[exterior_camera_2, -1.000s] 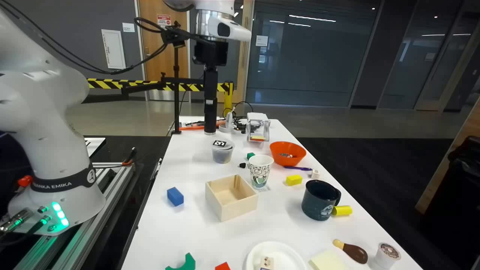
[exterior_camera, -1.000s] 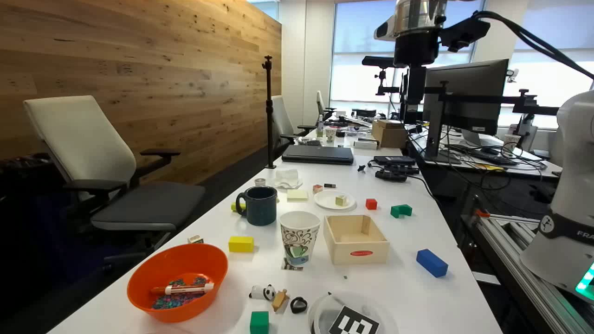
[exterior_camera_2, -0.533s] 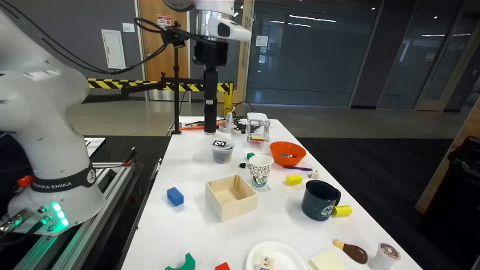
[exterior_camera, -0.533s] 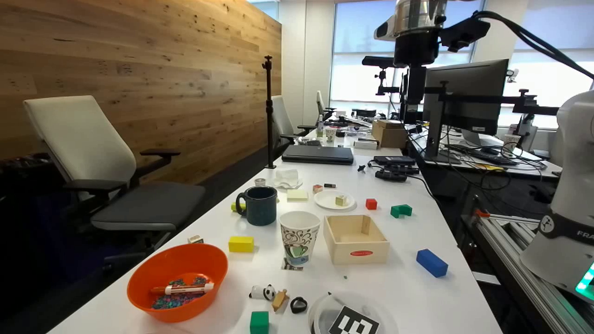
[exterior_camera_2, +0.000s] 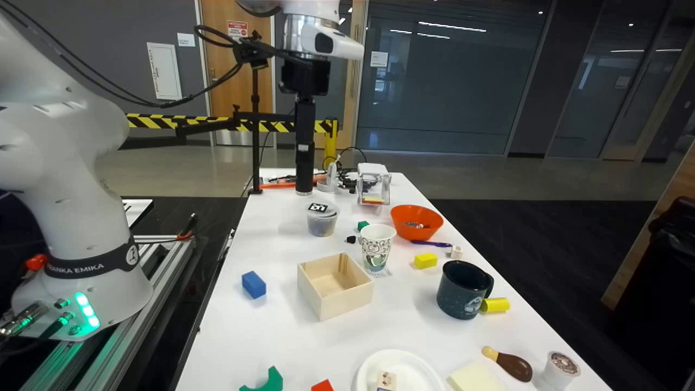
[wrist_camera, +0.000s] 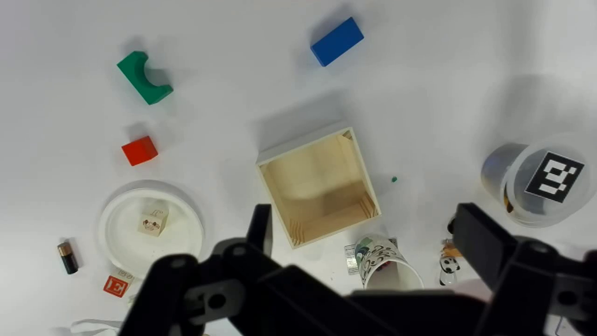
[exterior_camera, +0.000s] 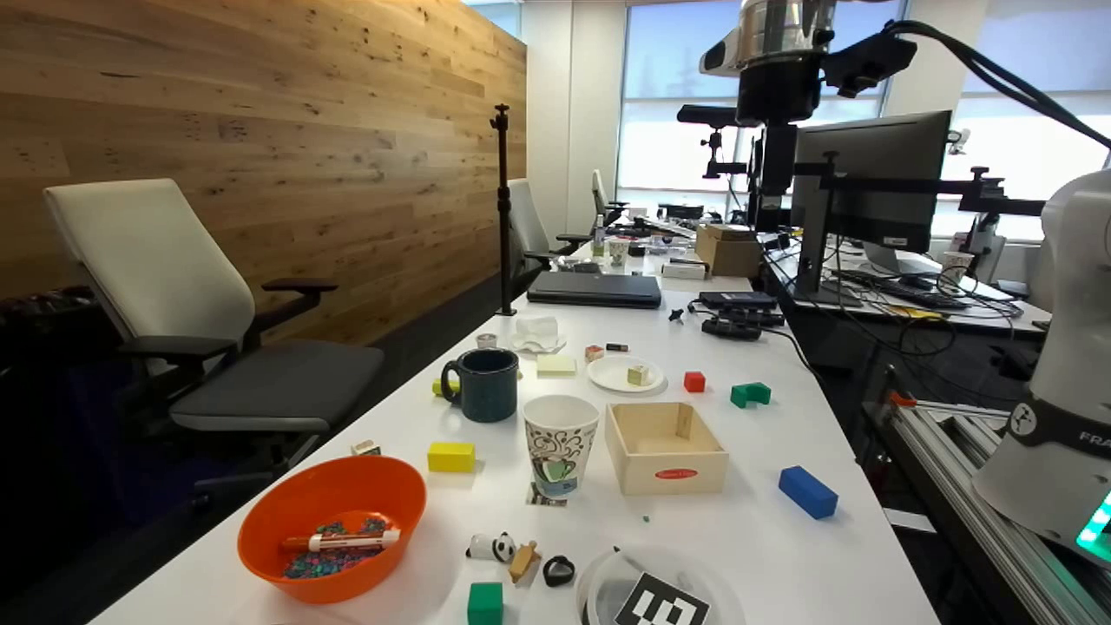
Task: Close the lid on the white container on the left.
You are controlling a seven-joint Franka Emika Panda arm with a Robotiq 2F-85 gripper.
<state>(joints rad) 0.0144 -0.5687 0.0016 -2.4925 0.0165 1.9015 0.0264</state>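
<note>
A clear whitish plastic tub (exterior_camera_2: 320, 225) stands on the table with a round translucent lid (wrist_camera: 550, 179) bearing a black-and-white marker. The lid lies on top and looks slightly offset; I cannot tell if it is pressed shut. In an exterior view the tub's lid (exterior_camera: 629, 577) is cut by the bottom edge. Farther back, a white container (exterior_camera_2: 373, 170) with a clear front holds something yellow; whether its lid is shut is unclear. My gripper (wrist_camera: 364, 205) is open and empty, high above the table. It appears side-on in both exterior views (exterior_camera: 768, 227) (exterior_camera_2: 304, 191).
An open wooden box (wrist_camera: 322, 186), a paper cup (exterior_camera_2: 376, 247) and an orange bowl (exterior_camera_2: 417, 221) stand near the tub. A dark mug (exterior_camera_2: 461, 290), a blue block (exterior_camera_2: 253, 284), a white plate (wrist_camera: 112, 228) and several small toys lie about. A black stand (exterior_camera_2: 255, 136) rises at the table end.
</note>
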